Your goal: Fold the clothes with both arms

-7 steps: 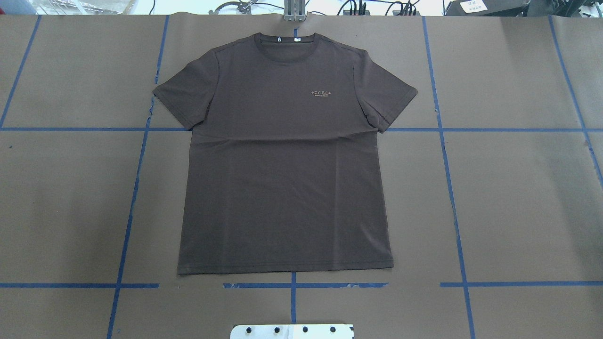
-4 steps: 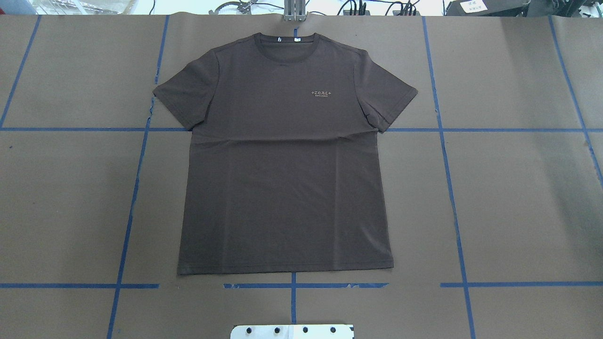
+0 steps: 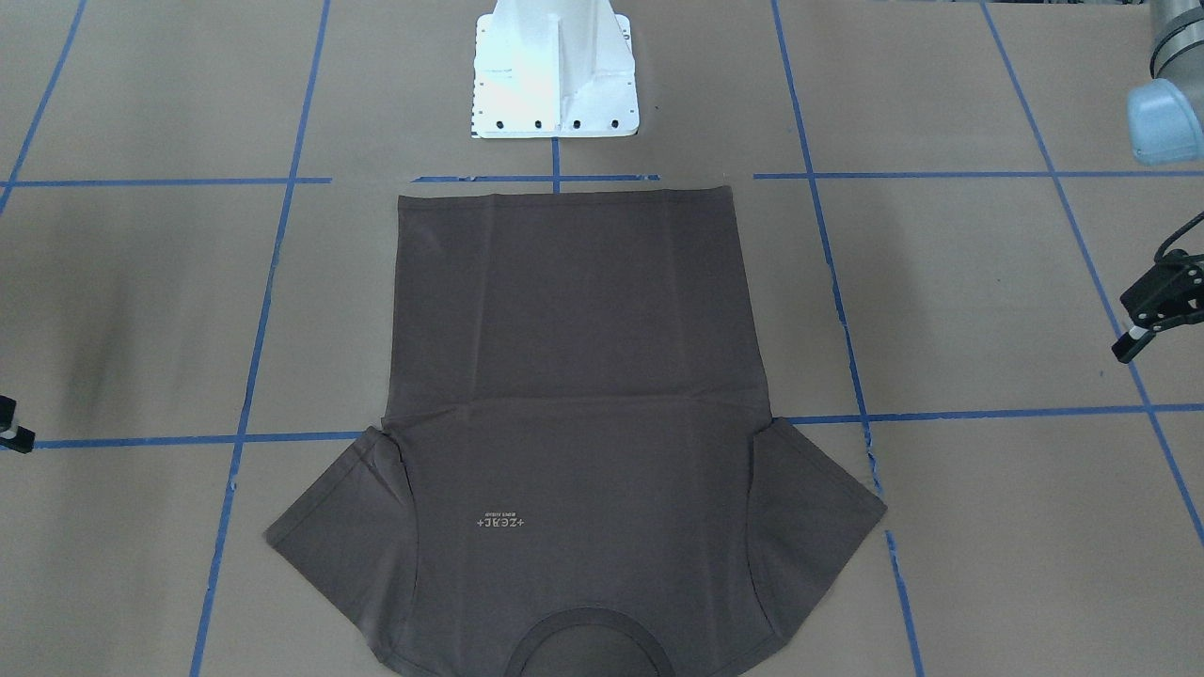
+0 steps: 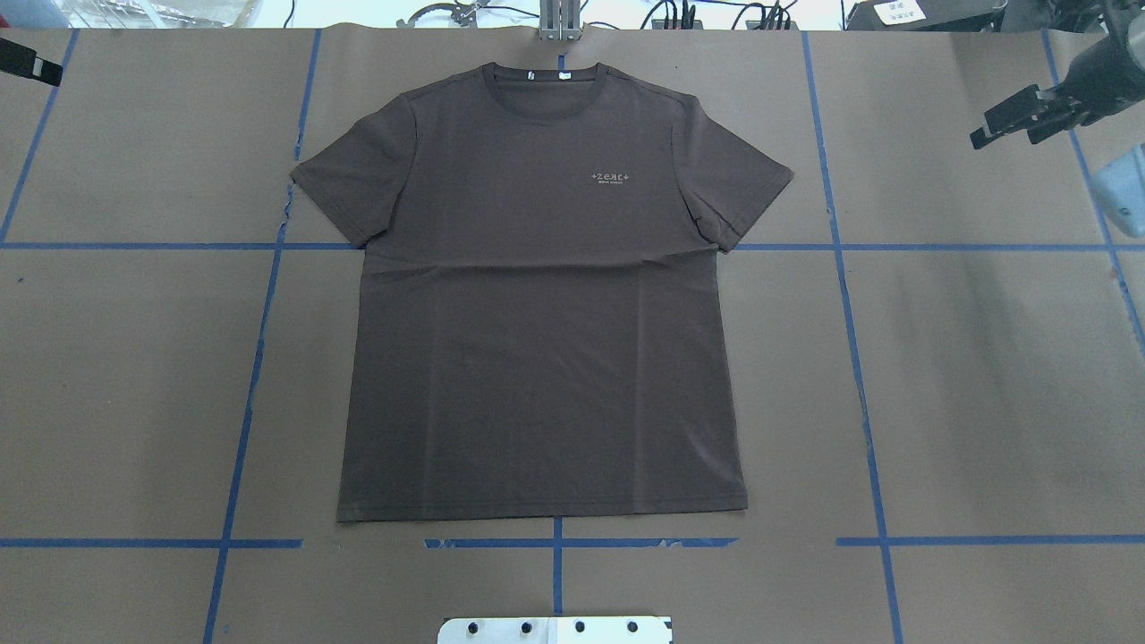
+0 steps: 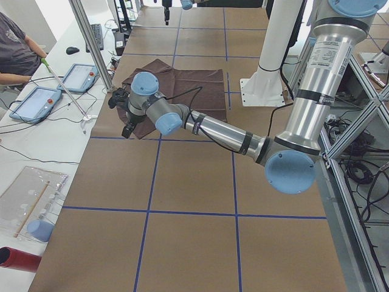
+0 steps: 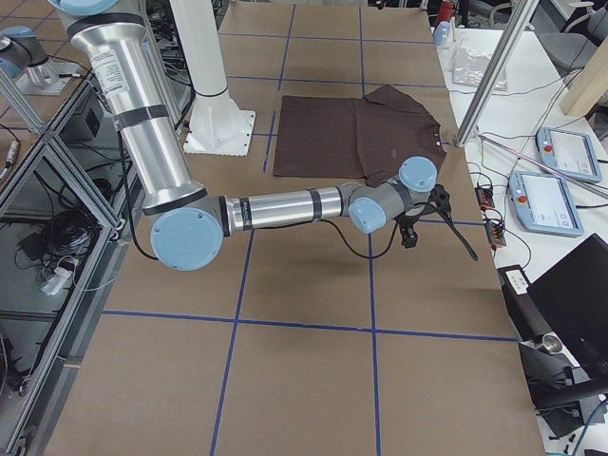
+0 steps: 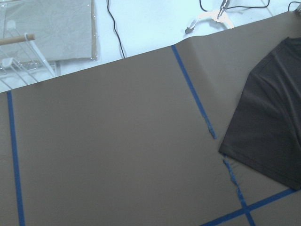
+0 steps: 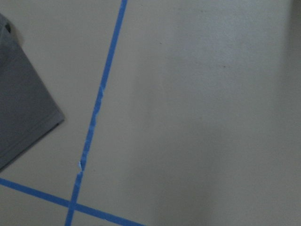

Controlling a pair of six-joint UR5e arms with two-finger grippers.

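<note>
Right gripper: fingers spread, empty, above bare table, well right of the T-shirt.
Left gripper: open, clear of T-shirt.
T-shirt: flat, mid-table, collar far.

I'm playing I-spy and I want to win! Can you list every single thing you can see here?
T-shirt: one, dark brown, flat in the table's middle.
Table cover: one, brown, under the shirt.
Tape lines: several, blue, a grid on the cover.
Pedestal base: one, white, just past the shirt's hem.
Tablets: two, blue with pale grey screens, on the white bench.
Person: one, dark top, at the bench.
Left arm: one, silver with light blue caps.
Right arm: one, same colours.
Left gripper: one, black, above bare cover.
Right gripper: one, black, above bare cover.
</note>
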